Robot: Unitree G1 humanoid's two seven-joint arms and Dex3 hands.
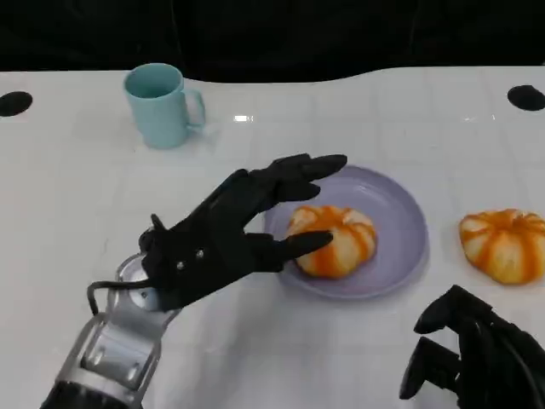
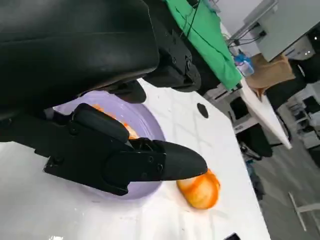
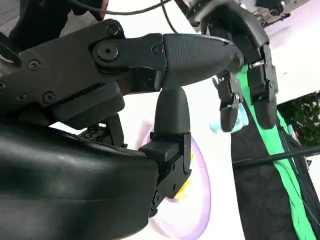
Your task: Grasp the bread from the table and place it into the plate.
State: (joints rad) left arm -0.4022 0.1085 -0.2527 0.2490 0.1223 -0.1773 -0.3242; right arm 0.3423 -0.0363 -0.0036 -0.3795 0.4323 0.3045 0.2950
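Left hand (image 1: 230,234) open beside bread (image 1: 334,241) on plate (image 1: 398,223); no writing legible.

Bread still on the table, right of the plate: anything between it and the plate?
Nothing visible stands between the bread on the table and the plate; bare tabletop separates them. The plate already holds another bread, with the left hand at it.

An orange-striped round bread bun (image 1: 332,240) is lying in the round lilac plate (image 1: 400,213). A second striped bun (image 1: 504,244) is sitting right of it; a light-blue ceramic mug (image 1: 162,105) is standing behind-left.
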